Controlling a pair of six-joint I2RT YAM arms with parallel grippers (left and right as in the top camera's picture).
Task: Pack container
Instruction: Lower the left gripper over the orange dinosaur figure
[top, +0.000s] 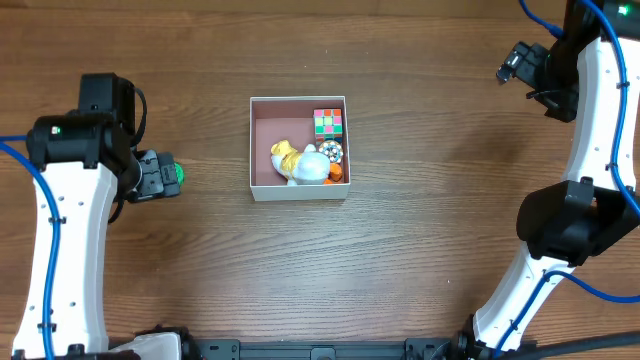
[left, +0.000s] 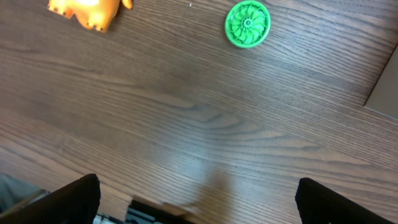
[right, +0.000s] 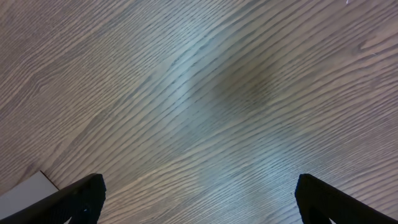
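The container (top: 266, 133) is a square white-walled box with a pinkish-brown floor at the table's middle. In it lie a colourful puzzle cube (top: 328, 122), a yellow and white soft toy (top: 300, 163), a small patterned disc (top: 331, 152) and something orange (top: 337, 175). My left gripper (top: 160, 176) is left of the box, open and empty over bare wood (left: 199, 202). A green ridged disc (left: 247, 23) and an orange toy (left: 87, 9) lie ahead of it. My right gripper (top: 515, 62) is far right at the back, open and empty (right: 199, 205).
The green disc also shows in the overhead view (top: 179, 173), beside the left gripper; the orange toy is hidden there under the arm. A white corner (right: 28, 190) shows at the lower left of the right wrist view. A dull flat edge (left: 387, 84) shows at the left wrist view's right side.
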